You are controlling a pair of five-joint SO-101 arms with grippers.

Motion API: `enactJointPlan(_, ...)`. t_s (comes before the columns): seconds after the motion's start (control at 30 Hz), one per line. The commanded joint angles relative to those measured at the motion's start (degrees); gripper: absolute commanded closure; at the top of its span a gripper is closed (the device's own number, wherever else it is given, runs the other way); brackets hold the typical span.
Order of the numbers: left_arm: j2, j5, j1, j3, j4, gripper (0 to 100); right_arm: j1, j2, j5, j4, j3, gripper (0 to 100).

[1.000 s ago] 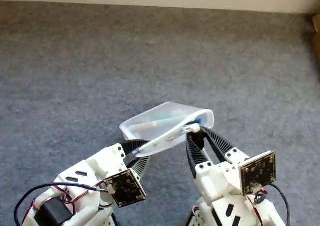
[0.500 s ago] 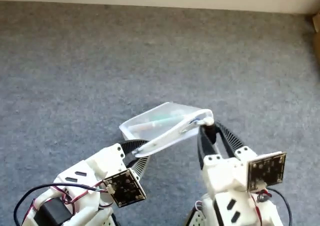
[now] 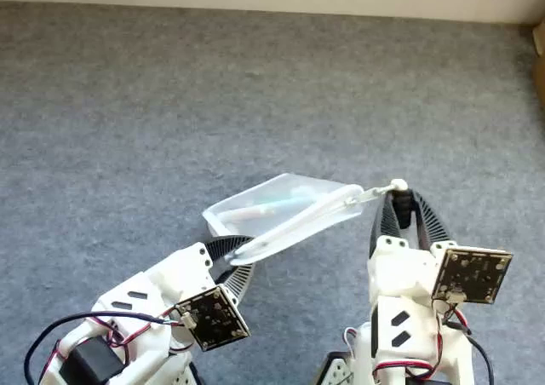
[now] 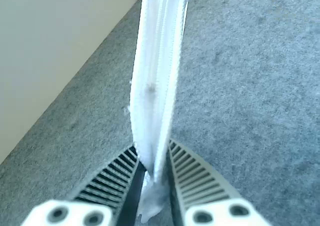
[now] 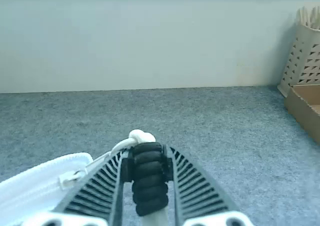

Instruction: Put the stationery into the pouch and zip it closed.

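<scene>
A clear pouch (image 3: 277, 208) with a white zipper (image 3: 298, 223) hangs above the grey carpet, and pens (image 3: 274, 202) show faintly inside it. My left gripper (image 3: 239, 251) is shut on the pouch's near left end. In the left wrist view the zipper band (image 4: 156, 81) runs away from its ribbed fingers (image 4: 112, 178). My right gripper (image 3: 400, 201) is at the pouch's right end, shut on the black zipper pull (image 5: 148, 178). The pull's white knot (image 5: 141, 135) sticks out just past the fingertips. The zipper teeth (image 5: 40, 186) lie together beside it.
Grey carpet (image 3: 170, 104) spreads all around, ending at a pale wall (image 5: 150, 36) at the back. A perforated beige bin (image 5: 305, 51) and a cardboard box (image 5: 305, 106) stand at the far right.
My right gripper has moved to the right with the zipper pull, from the middle of the pouch's right part to just past its end. The pouch mouth has drawn together. The left arm stayed still.
</scene>
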Motion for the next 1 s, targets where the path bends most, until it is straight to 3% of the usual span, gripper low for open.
enactJointPlan(0.0, -0.5, 0.6, -2.9, -1.8, 0.9, 99, 6.0, -0.4, 3.7, -3.1, -0.5, 99.5)
enactJointPlan(0.2, -0.5, 0.7, -2.9, -1.7, 0.7, 99, 5.8, -0.4, 3.7, -2.9, -0.5, 98.9)
enactJointPlan(0.43, -0.5, 0.7, -3.0, -1.8, 0.7, 99, 5.8, -0.4, 3.6, 1.0, -0.5, 74.8)
enactJointPlan(0.57, -0.5, 0.7, -3.7, -2.3, 0.6, 99, 5.8, -0.4, 3.6, 1.4, -0.5, 72.4)
enactJointPlan(0.73, -0.4, 0.1, -11.7, -2.2, -2.5, 99, 5.8, -0.4, 3.6, 1.4, -0.5, 72.4)
enactJointPlan(0.97, -0.4, -9.2, -25.9, -2.2, -9.8, 99, 5.8, -0.4, 3.6, 1.4, -0.5, 72.4)
